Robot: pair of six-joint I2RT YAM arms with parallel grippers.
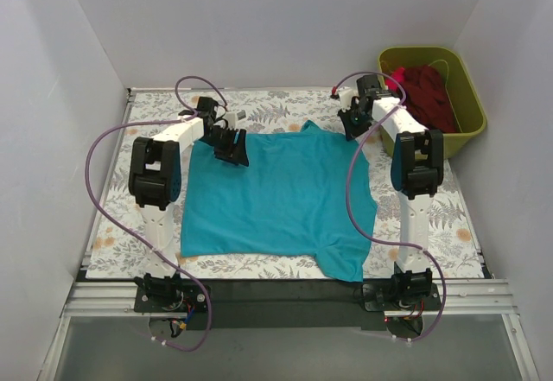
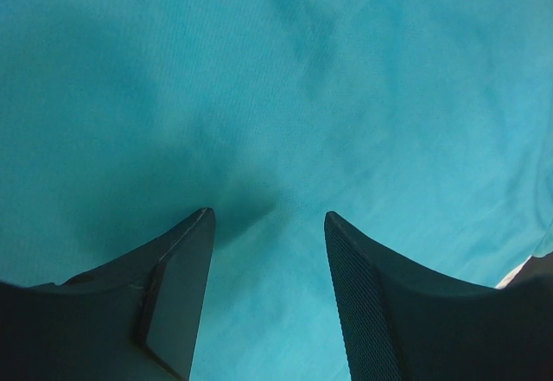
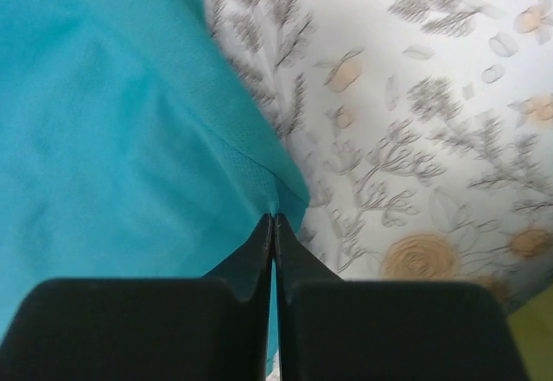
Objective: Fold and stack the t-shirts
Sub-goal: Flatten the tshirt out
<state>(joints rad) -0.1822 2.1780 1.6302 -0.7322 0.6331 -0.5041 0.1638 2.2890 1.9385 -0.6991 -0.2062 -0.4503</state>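
Note:
A teal t-shirt (image 1: 276, 195) lies spread flat on the floral table cover. My left gripper (image 1: 232, 149) is open just above its far left corner; in the left wrist view (image 2: 268, 217) only teal cloth (image 2: 285, 96) shows between the fingers. My right gripper (image 1: 356, 123) is at the shirt's far right corner. In the right wrist view (image 3: 274, 219) it is shut on the teal shirt's edge (image 3: 259, 169), pinching a small fold. A dark maroon shirt (image 1: 429, 94) with some pink cloth (image 1: 397, 79) lies heaped in the bin.
The olive-green bin (image 1: 471, 109) stands at the far right, on the floral table cover (image 1: 285, 109). White walls close in left, back and right. The arm bases stand at the near edge on a metal rail (image 1: 276, 299).

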